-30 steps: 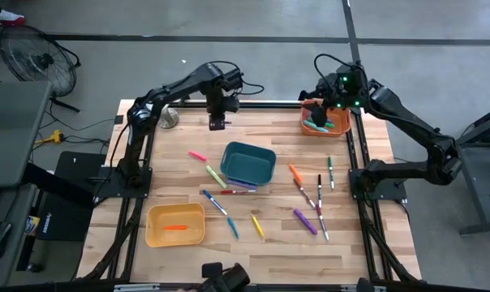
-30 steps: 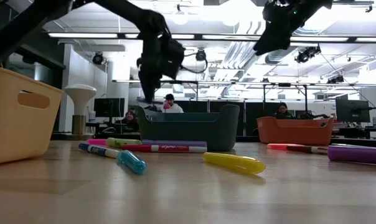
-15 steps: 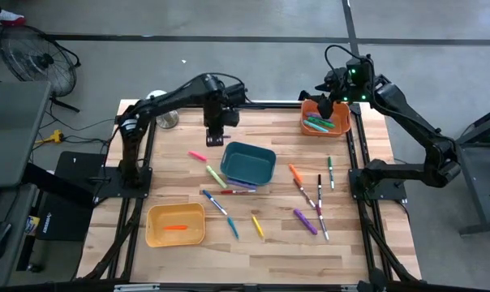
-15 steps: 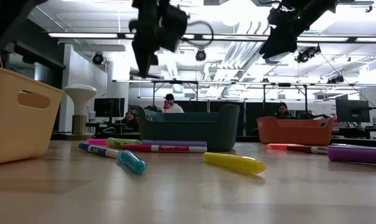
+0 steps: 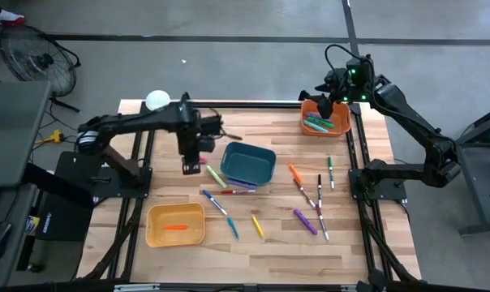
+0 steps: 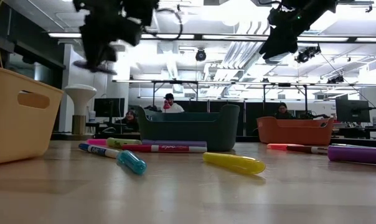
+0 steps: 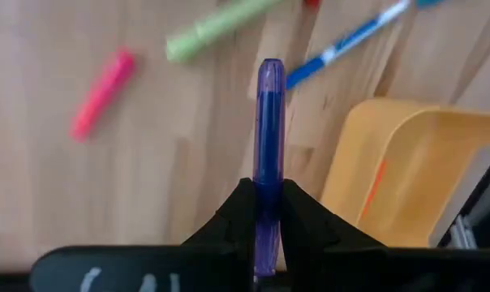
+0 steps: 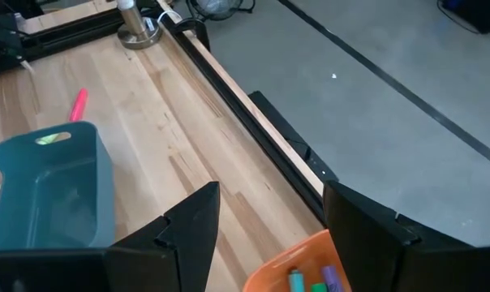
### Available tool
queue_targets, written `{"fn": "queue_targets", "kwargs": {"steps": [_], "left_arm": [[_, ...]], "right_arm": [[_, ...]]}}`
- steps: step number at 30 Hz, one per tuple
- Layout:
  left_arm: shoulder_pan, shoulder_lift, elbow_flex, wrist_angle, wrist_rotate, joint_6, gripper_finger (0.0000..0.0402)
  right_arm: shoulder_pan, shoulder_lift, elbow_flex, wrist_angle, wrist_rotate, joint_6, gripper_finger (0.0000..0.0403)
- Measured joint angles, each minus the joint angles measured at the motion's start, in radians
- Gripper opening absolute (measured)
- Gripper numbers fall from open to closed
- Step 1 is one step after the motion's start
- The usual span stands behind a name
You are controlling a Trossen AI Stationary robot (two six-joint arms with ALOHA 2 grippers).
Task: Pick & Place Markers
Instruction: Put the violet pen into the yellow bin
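My left gripper (image 5: 191, 165) (image 7: 261, 203) is raised over the table just left of the teal bin (image 5: 248, 163) and is shut on a purple marker (image 7: 268, 122). Below it lie a pink marker (image 7: 103, 81), a green marker (image 5: 216, 176) and a blue one (image 5: 215, 202). The yellow bin (image 5: 176, 224) holds an orange marker (image 5: 175, 228). My right gripper (image 5: 322, 104) (image 8: 269, 219) hangs open above the orange bin (image 5: 325, 120), which holds green and blue markers. Several more markers lie flat on the right half of the table, among them an orange one (image 5: 294, 173) and a purple one (image 5: 305, 221). My left gripper pinches the purple marker's barrel (image 7: 267, 191) between its two fingers, coming from above and pointing down. The marker lies roughly level across the fingertips and sticks out to both sides. It is lifted clear.
A yellow marker (image 5: 257, 225) and a teal one (image 5: 233, 229) lie near the table's near edge. A white mushroom-shaped object (image 5: 156, 100) stands at the far left corner. Black frame rails run along the left and right table edges. People sit in the room behind (image 6: 171, 102).
My left gripper has swung from the far edge behind the teal bin toward the near and left, rising in the low view, and now hangs left of the bin. My right gripper has drawn slightly toward the far right edge above the orange bin, then kept still.
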Motion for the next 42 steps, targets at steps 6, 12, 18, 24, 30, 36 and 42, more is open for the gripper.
{"fn": "queue_targets", "kwargs": {"steps": [6,12,18,24,30,36,42], "left_arm": [[-0.13,-0.141,-0.174,0.046,0.045,-0.132,0.0028],[-0.327,-0.233,-0.271,0.104,0.067,-0.301,0.0028],[-0.517,-0.287,-0.336,0.256,0.054,-0.512,0.0028],[-0.692,-0.283,-0.372,0.34,0.005,-0.643,0.0028],[-0.741,-0.256,-0.423,0.45,-0.031,-0.813,0.0028],[-0.741,-0.201,-0.456,0.504,-0.044,-0.899,0.0028],[-0.741,-0.077,-0.458,0.506,0.037,-0.881,0.0028]], "right_arm": [[0.001,0.0,0.0,0.005,0.004,0.05,0.0208],[0.001,0.0,0.0,0.004,0.011,0.072,0.0208],[0.009,0.0,0.0,-0.003,0.073,0.1,0.0208],[0.058,0.0,0.0,-0.004,0.118,0.113,0.0208],[0.106,0.0,0.0,-0.003,0.142,0.078,0.0208],[0.13,0.0,0.0,-0.014,0.135,0.013,0.0208],[0.139,0.0,0.0,-0.019,0.135,-0.024,0.0208]]}}
